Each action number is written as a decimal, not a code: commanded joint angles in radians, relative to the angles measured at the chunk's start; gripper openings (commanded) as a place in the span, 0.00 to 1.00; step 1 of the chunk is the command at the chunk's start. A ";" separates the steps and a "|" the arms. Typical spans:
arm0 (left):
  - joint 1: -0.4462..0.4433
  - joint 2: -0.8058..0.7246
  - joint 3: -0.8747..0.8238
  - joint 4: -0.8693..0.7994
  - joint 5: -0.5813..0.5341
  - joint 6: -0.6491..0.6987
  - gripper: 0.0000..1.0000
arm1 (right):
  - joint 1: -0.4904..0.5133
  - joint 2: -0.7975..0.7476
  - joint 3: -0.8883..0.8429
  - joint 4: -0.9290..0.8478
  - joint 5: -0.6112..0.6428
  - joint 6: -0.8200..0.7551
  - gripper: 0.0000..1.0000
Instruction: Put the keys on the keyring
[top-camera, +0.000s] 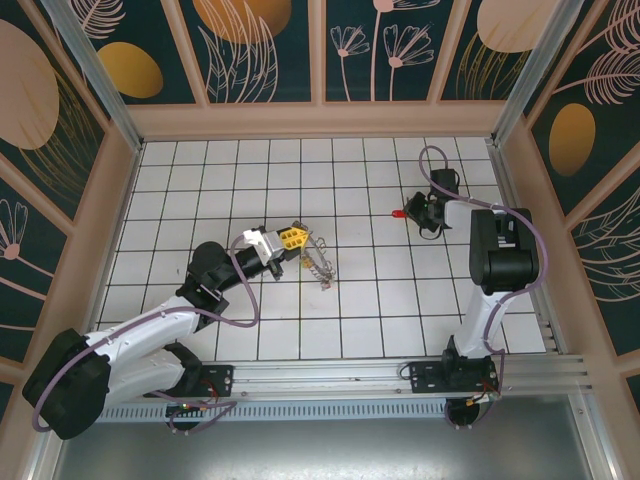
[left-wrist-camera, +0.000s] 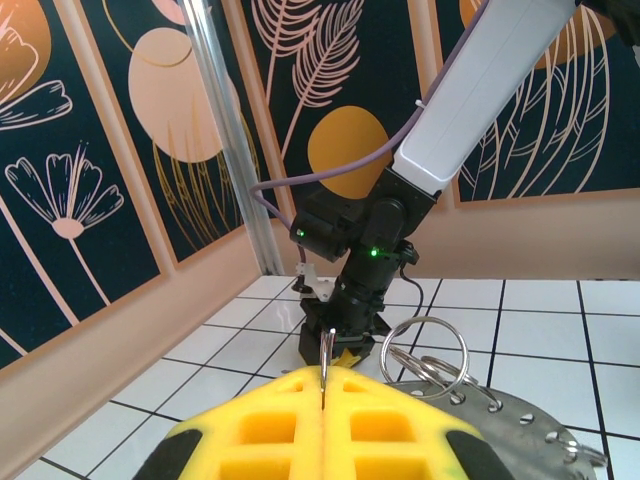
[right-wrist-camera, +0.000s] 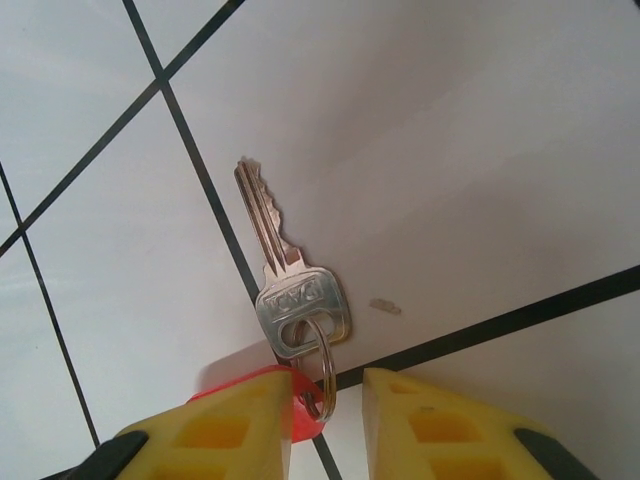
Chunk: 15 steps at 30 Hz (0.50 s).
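From above, I see my left gripper (top-camera: 291, 238) in the middle of the tiled floor (top-camera: 200, 180), with the keyring (top-camera: 318, 262) right at its tip. My right gripper (top-camera: 422, 212) is well apart from it, beside a red tag (top-camera: 398, 214).

In the left wrist view, the yellow fingers (left-wrist-camera: 260, 440) are squeezed together on a thin wire of the keyring (left-wrist-camera: 418, 386).

In the right wrist view, the fingers (right-wrist-camera: 220, 430) stand a little apart. The key (right-wrist-camera: 290, 290) lies flat on the tile, and its red tag (right-wrist-camera: 297, 412) sits in the gap.
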 joint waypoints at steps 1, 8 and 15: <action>-0.004 -0.003 0.004 0.080 -0.008 -0.008 0.00 | 0.002 0.011 0.013 0.000 0.013 -0.033 0.19; -0.006 -0.006 0.000 0.075 -0.008 -0.008 0.00 | 0.004 0.021 0.043 -0.012 0.002 -0.056 0.08; -0.005 -0.009 0.008 0.052 -0.003 0.000 0.00 | 0.024 -0.131 -0.053 0.088 -0.056 -0.165 0.00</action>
